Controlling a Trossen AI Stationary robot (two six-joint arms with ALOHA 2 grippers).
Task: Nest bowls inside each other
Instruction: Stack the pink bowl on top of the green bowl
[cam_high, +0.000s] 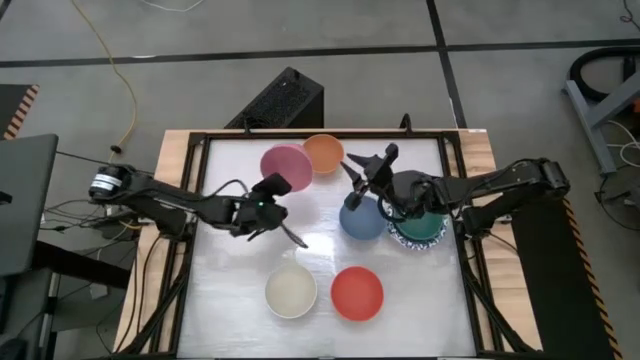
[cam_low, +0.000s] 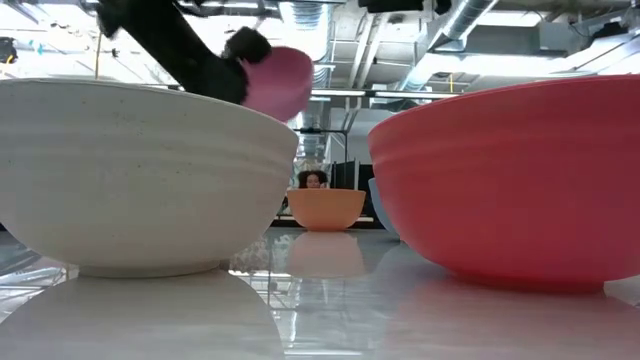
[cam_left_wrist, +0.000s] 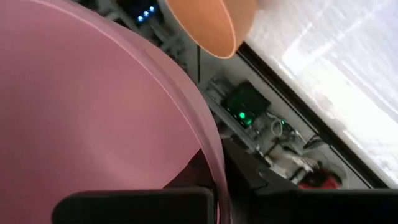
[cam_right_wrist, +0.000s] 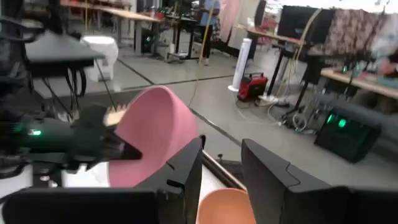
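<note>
A glossy white tabletop (cam_high: 320, 250) sits in a dark frame; a black box (cam_high: 283, 101) and a yellow cable (cam_high: 118, 75) lie on the grey floor beyond.

Stacked bowls (cam_high: 418, 230) under right arm

Six bowls can be counted from above, one of each colour: one pink bowl (cam_high: 287, 166) held up in the left gripper at about 11 o'clock, one orange bowl (cam_high: 324, 152) at 12 o'clock just beside it, one blue bowl (cam_high: 361, 220) right of centre, one green bowl (cam_high: 424, 228) at 3 o'clock sitting inside one white bowl with a blue-patterned rim (cam_high: 417, 243), one cream bowl (cam_high: 291, 291) at 7 o'clock, and one red bowl (cam_high: 357, 293) at 5 o'clock. How many patterned bowls lie stacked under the green one cannot be told.
</note>
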